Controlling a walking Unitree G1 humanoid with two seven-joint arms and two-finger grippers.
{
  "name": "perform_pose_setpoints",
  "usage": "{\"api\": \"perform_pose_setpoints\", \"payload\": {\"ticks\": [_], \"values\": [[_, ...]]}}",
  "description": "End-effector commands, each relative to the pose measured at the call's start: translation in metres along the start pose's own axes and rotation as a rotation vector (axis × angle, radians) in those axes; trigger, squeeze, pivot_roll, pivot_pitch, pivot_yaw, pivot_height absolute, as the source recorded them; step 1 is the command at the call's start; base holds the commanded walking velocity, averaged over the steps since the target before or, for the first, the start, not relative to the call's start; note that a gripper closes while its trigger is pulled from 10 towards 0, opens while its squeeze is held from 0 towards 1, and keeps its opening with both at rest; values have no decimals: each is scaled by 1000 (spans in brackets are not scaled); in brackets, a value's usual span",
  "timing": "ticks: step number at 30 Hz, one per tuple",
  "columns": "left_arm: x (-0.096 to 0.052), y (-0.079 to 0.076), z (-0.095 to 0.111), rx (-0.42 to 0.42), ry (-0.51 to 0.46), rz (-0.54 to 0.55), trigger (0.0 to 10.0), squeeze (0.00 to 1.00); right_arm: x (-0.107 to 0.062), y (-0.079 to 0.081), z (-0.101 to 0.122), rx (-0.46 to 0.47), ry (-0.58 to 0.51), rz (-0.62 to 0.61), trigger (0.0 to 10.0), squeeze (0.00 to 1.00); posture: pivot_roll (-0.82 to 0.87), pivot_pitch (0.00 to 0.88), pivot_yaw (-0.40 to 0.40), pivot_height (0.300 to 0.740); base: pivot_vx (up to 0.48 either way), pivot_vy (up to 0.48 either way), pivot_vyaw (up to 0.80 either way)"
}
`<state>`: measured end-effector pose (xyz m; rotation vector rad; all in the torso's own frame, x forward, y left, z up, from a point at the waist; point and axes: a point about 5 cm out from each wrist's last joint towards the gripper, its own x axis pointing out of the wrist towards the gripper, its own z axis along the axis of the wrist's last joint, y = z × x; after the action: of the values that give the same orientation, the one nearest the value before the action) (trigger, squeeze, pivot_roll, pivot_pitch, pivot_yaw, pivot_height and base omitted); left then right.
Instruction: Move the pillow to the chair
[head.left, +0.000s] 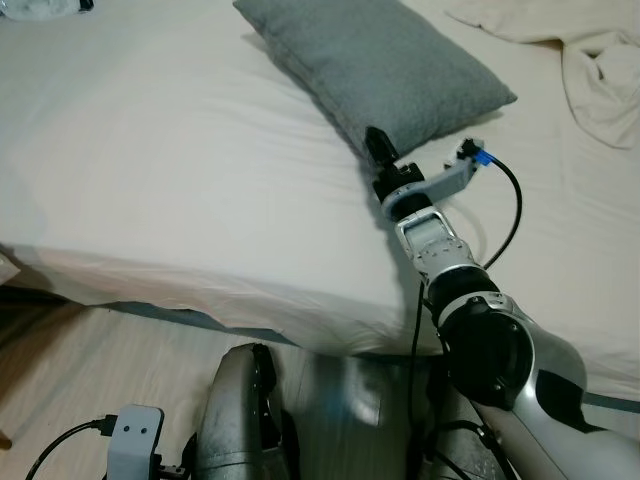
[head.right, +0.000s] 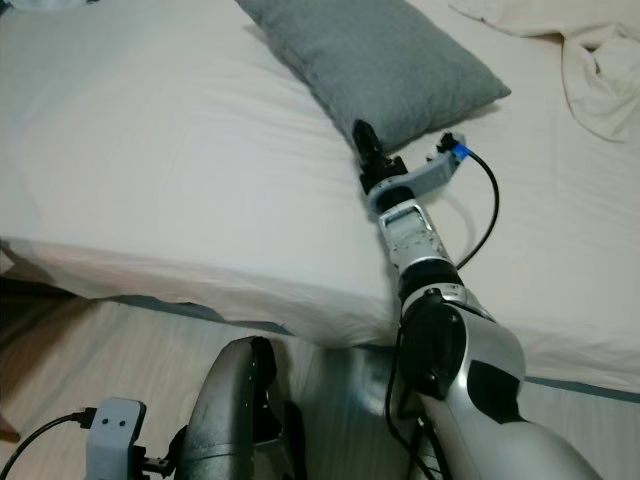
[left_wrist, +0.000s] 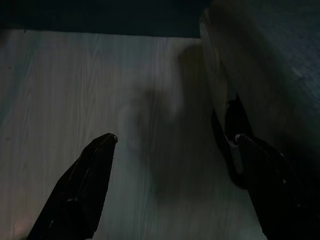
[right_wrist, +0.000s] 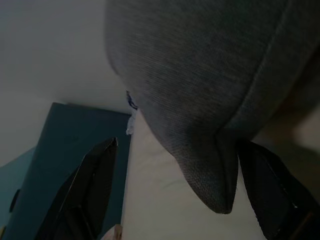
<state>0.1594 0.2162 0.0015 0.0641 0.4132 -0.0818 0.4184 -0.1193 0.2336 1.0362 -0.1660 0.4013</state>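
A grey pillow (head.left: 380, 60) lies on the white bed (head.left: 150, 150), its near corner pointing toward me. My right gripper (head.left: 375, 145) reaches over the bed's edge to that corner. In the right wrist view the right gripper (right_wrist: 177, 145) stands open, the pillow's corner (right_wrist: 210, 190) hanging between its two black fingers without either visibly pressing it. My left gripper (left_wrist: 175, 137) hangs low beside my body, open over the wooden floor, with nothing between its fingers.
A crumpled cream blanket (head.left: 590, 70) lies on the bed at the far right. The mattress edge (head.left: 250, 300) runs across in front of me. Light wooden floor (head.left: 60, 370) shows below at the left, beside my left arm (head.left: 240, 410).
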Motion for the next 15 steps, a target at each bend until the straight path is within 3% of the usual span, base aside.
{"api": "perform_pose_setpoints", "payload": {"ticks": [1,6,9,15], "values": [[-9,-5,-11,-14,60,-25,10000,0,1,0,-8,14,15,-43,10000,0,312,536,144,530,0,0,0],[-13,-4,-6,-14,69,-29,10000,0,1,-4,2,-10,-48,-147,10000,0,318,543,147,530,0,0,0],[-16,-4,-4,-16,76,-28,10000,0,1,-5,19,11,-121,-131,10000,0,321,543,148,530,0,0,0],[-21,-6,-2,-17,90,-30,10000,0,2,-1,37,-5,-158,-57,10000,0,352,543,158,530,0,0,0]]}}
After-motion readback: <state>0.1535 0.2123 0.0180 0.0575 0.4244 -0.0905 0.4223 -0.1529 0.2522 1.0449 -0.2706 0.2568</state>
